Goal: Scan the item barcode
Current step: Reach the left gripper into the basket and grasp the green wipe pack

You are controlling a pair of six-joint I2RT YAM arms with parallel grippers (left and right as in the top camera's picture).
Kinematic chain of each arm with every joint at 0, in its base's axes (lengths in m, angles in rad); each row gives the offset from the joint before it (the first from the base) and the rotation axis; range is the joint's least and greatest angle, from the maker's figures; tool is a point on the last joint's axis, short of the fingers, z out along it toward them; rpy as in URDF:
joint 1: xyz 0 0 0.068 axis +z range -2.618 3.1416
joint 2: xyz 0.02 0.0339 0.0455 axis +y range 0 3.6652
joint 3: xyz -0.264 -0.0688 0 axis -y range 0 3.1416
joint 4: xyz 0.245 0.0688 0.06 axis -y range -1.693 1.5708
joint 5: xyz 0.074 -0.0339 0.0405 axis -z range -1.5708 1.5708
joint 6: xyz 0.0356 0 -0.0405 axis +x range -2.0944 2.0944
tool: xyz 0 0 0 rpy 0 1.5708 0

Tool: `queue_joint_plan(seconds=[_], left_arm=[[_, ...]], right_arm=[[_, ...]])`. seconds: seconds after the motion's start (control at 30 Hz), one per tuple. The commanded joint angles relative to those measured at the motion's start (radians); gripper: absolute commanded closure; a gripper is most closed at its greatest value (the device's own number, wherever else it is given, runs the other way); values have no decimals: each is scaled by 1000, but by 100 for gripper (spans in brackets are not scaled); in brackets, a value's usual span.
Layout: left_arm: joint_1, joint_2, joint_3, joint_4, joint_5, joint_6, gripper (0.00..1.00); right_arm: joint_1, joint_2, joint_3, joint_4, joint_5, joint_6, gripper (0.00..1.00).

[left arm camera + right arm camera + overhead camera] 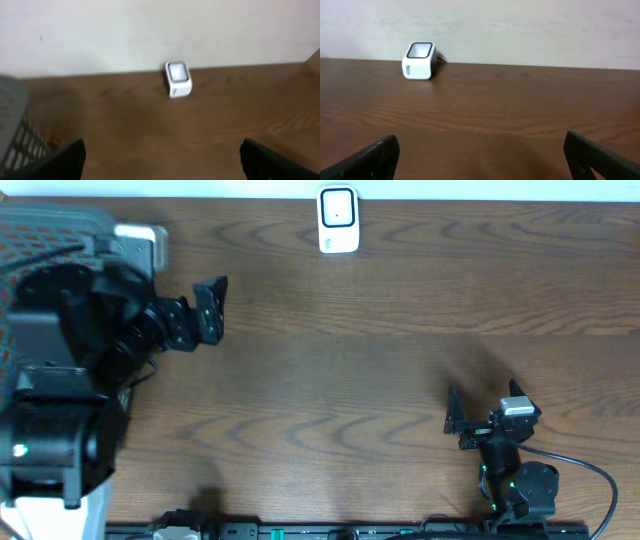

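The white barcode scanner (338, 220) stands at the table's far edge, its dark window facing up; it also shows in the left wrist view (178, 78) and the right wrist view (419, 61). No item is in view. My left gripper (216, 308) hovers at the left, open and empty, pointing toward the table's middle; in its own view its jaws (161, 149) stand wide over bare wood. My right gripper (484, 400) sits near the front right, open and empty, with its jaws (481, 142) spread above the tabletop.
A grey mesh basket (50, 230) stands at the far left corner, its wall showing in the left wrist view (15, 132). A pale wall rises behind the wooden table (340, 370). A black cable (590, 470) loops by the right arm's base.
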Motion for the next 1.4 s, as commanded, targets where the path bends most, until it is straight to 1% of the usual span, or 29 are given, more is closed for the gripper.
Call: queue_joint_plan(seconds=[0.0, 0.1, 0.23, 0.37, 0.57, 0.63, 0.7, 0.77, 0.83, 0.93, 1.13, 1.23, 1.37], left_arm=[[-2, 4, 34, -21, 27, -3, 2], [-2, 14, 34, -13, 26, 14, 3], [3, 28, 39, 48, 16, 13, 3], [59, 59, 109, 46, -111, -41, 2], [240, 131, 277, -47, -214, -73, 2], [312, 137, 294, -51, -255, -133, 2], [399, 137, 293, -54, -311, -226, 3], [479, 139, 293, -64, -336, -286, 2], [550, 146, 293, -79, -337, -301, 3], [649, 176, 292, -120, -339, -301, 3], [765, 253, 230, -162, -338, -289, 2], [785, 286, 183, -159, -338, -226, 3], [785, 338, 130, -156, -327, -87, 2]], right_arm=[[8, -5, -1, -4, -4, -4, 1], [8, -5, -1, -4, -4, -4, 1], [8, -5, -1, -4, -4, -4, 1], [8, -5, -1, -4, -4, -4, 1], [8, -5, -1, -4, -4, -4, 1], [8, -5, -1, -4, -4, -4, 1], [8, -5, -1, -4, -3, -4, 1], [8, -5, -1, -4, -4, -4, 1], [8, -5, -1, -4, -3, -4, 1], [8, -5, -1, -4, -4, -4, 1], [8, -5, -1, -4, -3, -4, 1], [8, -5, -1, -4, -3, -4, 1], [8, -5, -1, -4, -4, -4, 1]])
